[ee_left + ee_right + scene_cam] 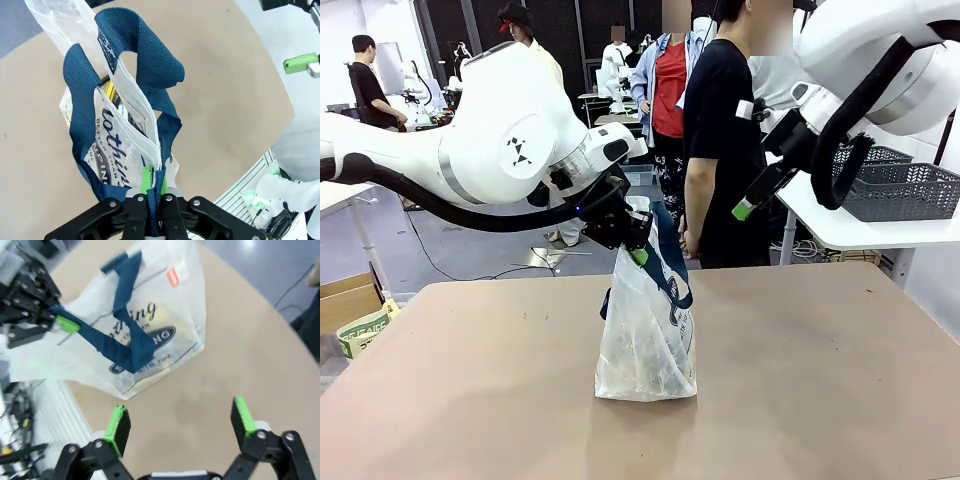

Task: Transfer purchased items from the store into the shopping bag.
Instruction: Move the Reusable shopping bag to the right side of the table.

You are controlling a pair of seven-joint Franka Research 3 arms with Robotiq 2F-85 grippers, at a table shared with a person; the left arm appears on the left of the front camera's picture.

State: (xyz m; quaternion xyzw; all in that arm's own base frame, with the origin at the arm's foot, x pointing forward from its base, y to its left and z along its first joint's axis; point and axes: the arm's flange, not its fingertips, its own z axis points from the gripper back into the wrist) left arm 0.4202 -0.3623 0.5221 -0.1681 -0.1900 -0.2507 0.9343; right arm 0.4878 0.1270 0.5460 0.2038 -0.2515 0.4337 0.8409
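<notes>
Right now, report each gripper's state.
Left gripper: shut on the shopping bag, pinching its navy strap and top edge.
Right gripper: open, holding nothing, above the table.

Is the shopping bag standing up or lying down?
Standing up: the shopping bag rests on the table, its strap pinched by the left tool.

The shopping bag [648, 340] stands upright in the middle of the table, see-through whitish plastic with wide navy strap handles and a navy oval logo in white lettering. One handle is pulled up tight at the top, the other droops down the side. Looking into the mouth, there's a yellow-edged pack [111, 91] tucked inside, plus something dark beside it, can't tell what.
</notes>
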